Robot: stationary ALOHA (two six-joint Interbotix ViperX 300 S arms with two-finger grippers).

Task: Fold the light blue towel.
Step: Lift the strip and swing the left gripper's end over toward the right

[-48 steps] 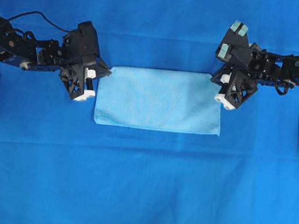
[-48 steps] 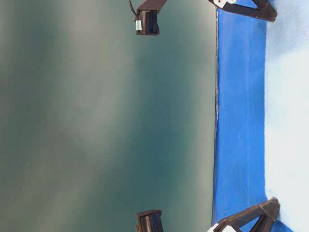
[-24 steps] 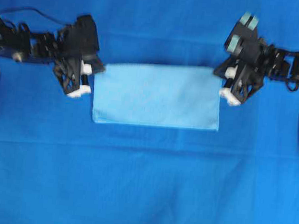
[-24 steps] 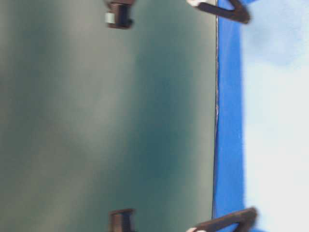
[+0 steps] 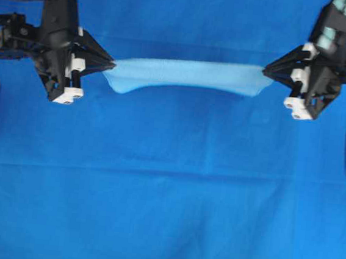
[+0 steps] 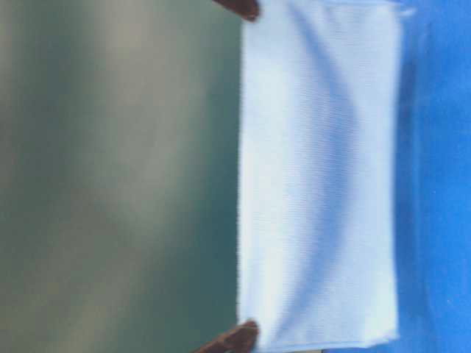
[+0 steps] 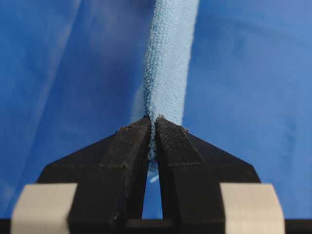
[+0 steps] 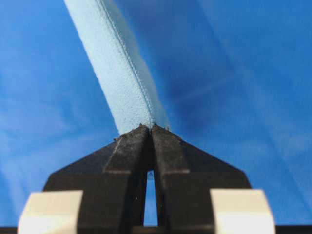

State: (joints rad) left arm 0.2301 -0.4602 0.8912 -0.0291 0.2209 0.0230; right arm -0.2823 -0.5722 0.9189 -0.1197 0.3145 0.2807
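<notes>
Hanging off table now, no longer flat: light blue towel | both jaws clamped on its corners

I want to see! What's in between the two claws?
The light blue towel, stretched from the left claw to the right claw, both pinching it, as the overhead view shows.

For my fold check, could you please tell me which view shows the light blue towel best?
Table-level: the light blue towel hangs broadside. Overhead shows only a thin band; wrist views show pinched ends.

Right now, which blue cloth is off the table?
The light blue towel, pale, pinched at each end by the left tool and right tool. The royal-blue table covering lies flat.
</notes>
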